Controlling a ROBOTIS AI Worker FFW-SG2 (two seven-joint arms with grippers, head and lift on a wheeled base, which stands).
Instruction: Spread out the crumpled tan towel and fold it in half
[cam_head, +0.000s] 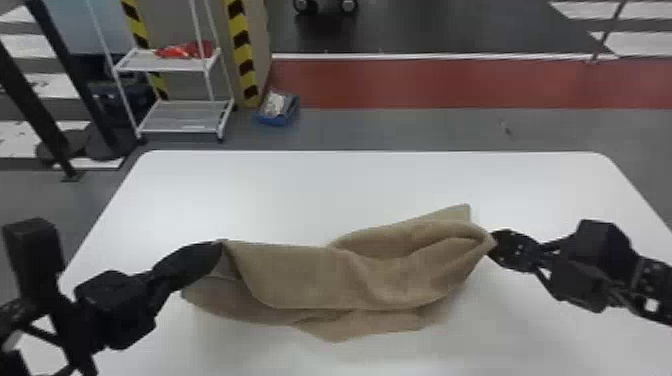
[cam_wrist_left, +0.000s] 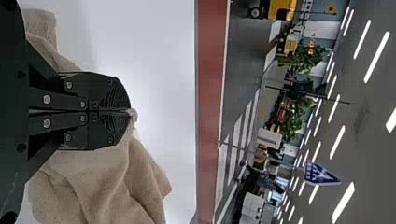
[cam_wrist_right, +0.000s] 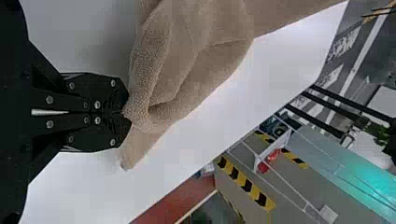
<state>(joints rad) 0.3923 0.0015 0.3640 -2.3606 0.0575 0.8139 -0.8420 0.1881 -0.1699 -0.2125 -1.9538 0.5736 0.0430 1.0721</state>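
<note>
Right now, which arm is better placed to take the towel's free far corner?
The right, I think: the right tool holds the towel near that far corner. The left tool grips the towel's left end, farther away. The right may need to release first.

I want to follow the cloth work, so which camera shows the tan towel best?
The head view: nearly the whole towel shows, held between left claw and right claw. Each wrist view shows part close up, by that arm's claw.

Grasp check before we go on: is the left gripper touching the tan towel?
Touching. Left wrist view: the left gripper has its jaws closed, the tan towel pinched at their tips.
</note>
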